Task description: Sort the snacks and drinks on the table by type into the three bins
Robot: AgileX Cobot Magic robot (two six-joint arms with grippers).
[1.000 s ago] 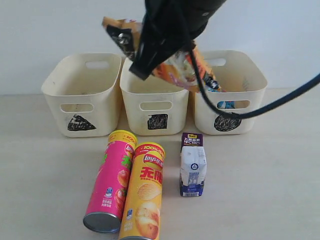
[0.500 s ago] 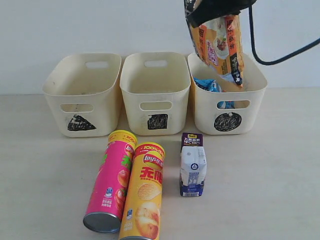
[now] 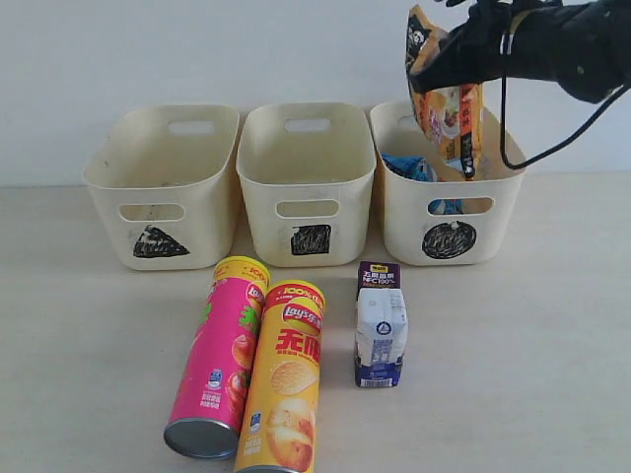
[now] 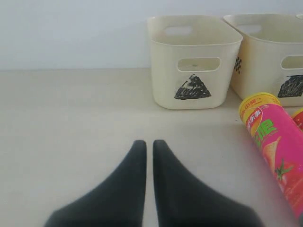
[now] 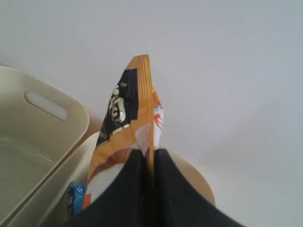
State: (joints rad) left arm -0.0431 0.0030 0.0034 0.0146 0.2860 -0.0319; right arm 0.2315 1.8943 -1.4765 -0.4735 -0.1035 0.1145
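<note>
holding the orange-tan bag (image 3: 449, 118) pinched flat in my right pincer (image 5: 149, 158), hanging over the circle bin (image 3: 498, 212) so it can drop beside the blue bag (image 3: 409, 168); my left pincer (image 4: 149, 146) idles closed, empty.

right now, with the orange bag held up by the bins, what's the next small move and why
Probably open the right gripper and let the orange chip bag drop. It hangs pinched around its middle directly over the circle-marked bin, where the blue bag lies.
</note>
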